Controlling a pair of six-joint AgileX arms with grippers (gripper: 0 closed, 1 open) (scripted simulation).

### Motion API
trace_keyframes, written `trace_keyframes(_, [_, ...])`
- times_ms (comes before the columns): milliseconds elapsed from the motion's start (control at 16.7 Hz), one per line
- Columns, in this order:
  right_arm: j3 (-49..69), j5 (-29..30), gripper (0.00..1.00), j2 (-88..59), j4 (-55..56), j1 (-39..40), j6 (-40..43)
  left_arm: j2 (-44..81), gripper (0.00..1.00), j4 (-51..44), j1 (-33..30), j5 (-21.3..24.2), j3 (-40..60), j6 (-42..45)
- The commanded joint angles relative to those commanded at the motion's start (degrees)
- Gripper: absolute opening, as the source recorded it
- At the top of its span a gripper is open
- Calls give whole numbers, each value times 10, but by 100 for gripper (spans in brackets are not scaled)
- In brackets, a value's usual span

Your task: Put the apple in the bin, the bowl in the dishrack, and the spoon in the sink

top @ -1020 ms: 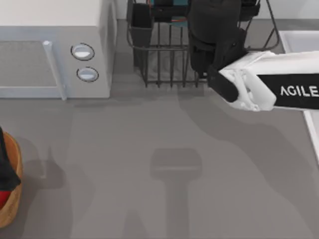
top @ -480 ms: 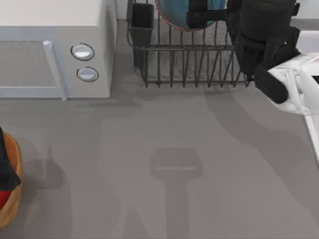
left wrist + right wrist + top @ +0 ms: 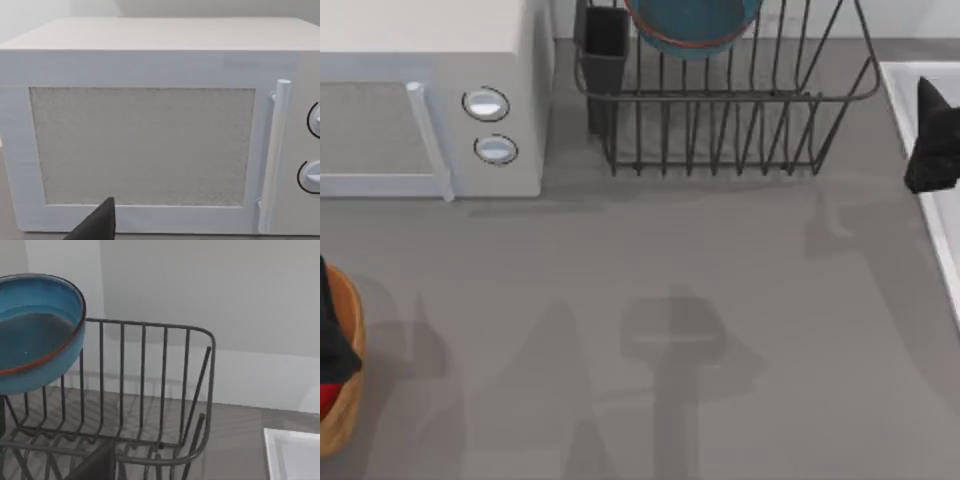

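The bowl (image 3: 692, 22) rests tilted in the dishrack (image 3: 740, 120) at the far side. My right pincer (image 3: 932, 140) hangs over the sink's rim (image 3: 905, 90); I cannot tell its grip. My left pincer (image 3: 332, 340) sits over the bin (image 3: 348, 400), likewise unclear.

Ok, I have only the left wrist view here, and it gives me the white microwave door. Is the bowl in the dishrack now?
Observer: Yes, the bowl sits inside the dishrack, beside the cutlery cup.
Operator: And where is the right gripper?
Observer: The right gripper is at the top view's right edge, over the rim of the sink, apart from the bowl.
Operator: And the apple?
Observer: The apple shows as a bit of red inside the bin at the left edge, under the left gripper.
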State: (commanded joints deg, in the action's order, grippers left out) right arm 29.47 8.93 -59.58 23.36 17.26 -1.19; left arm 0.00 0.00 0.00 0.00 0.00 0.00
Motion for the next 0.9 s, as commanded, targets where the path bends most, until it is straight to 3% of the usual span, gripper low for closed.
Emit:
trace_keyframes(240, [-152,-58,100,280,-87,-62,10,0,100,0,0,0,0,0])
trace_keyframes(480, [-253,-80,100,477,-166,-120,14,0,100,0,0,0,0,0])
trace_keyframes(900, [-295,-89,100,596,-234,-173,12,0,100,0,0,0,0,0])
